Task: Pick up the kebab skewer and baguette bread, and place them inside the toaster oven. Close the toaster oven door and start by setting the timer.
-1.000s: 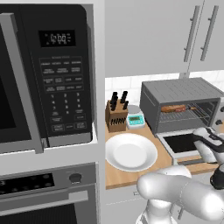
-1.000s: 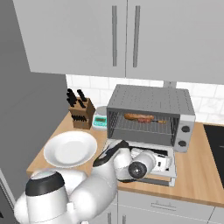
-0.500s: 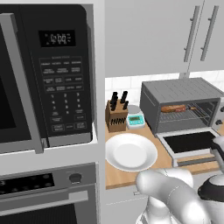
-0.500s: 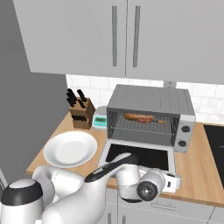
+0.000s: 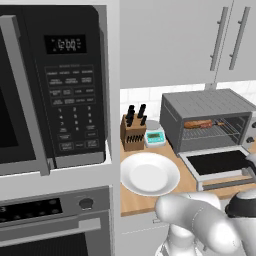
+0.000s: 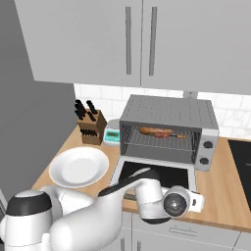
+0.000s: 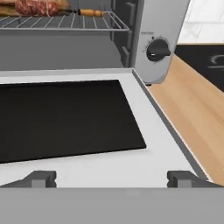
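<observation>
The toaster oven (image 6: 169, 115) stands on the counter with its door (image 6: 157, 174) dropped flat and the dark glass facing up (image 7: 65, 118). On the wire rack inside lies the kebab skewer (image 7: 87, 12), its meat chunks toward the left. The golden-brown baguette bread (image 5: 197, 124) lies right beside it on the same rack. A dark knob (image 7: 157, 49) sits on the control panel at the right. My gripper (image 7: 111, 179) is low at the door's front edge, pointing toward the oven. It is open with nothing between its fingers. The hand also shows in the right base view (image 6: 196, 202).
A white plate (image 6: 78, 166) lies left of the door, with a knife block (image 6: 90, 126) and a small scale (image 6: 112, 135) behind it. A black microwave (image 5: 55, 100) and built-in oven (image 5: 50, 215) fill the left. A dark cooktop (image 6: 242, 162) lies to the right.
My hand has moved from above the lowered door, down and out past its front edge. The gripper stayed open. Door and food have not moved.
</observation>
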Available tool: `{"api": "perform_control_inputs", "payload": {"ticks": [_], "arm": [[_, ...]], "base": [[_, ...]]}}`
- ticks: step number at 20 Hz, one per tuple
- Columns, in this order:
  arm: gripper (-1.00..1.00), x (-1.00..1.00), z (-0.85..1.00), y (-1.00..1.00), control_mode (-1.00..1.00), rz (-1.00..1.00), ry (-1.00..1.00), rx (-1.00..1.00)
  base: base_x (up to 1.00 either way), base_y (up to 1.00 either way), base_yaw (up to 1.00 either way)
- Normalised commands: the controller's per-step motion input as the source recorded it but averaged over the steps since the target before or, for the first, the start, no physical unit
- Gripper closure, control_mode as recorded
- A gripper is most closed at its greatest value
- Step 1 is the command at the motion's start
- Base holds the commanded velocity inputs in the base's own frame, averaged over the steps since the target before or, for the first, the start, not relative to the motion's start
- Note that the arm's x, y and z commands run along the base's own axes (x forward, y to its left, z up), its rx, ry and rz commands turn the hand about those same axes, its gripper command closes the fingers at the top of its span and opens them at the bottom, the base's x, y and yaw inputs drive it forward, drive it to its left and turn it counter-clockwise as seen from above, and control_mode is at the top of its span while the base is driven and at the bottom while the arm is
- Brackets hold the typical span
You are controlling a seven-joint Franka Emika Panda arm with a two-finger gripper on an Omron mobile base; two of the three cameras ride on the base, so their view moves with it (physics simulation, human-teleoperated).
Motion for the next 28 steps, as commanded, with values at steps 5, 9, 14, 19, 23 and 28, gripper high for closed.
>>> {"api": "perform_control_inputs", "payload": {"ticks": [5,9,14,19,23,28], "arm": [[-1.00,-0.52,-0.83,0.00,-1.00,0.09,0.07,0.00],[-1.00,-0.61,-0.15,-0.06,-1.00,0.05,0.00,0.00],[-1.00,-0.70,-0.46,0.01,-1.00,0.00,0.00,0.00],[-1.00,0.04,-0.53,0.13,-1.00,0.02,0.00,0.00],[-1.00,0.15,-0.09,0.01,-1.00,0.07,-0.05,0.03],[-1.00,0.02,0.00,0.00,-1.00,0.00,-0.09,0.02]], "base": [[0.00,0.00,0.00],[0.00,0.00,0.00],[0.00,0.00,0.00],[0.00,0.00,0.00],[0.00,0.00,0.00],[0.00,0.00,0.00]]}}
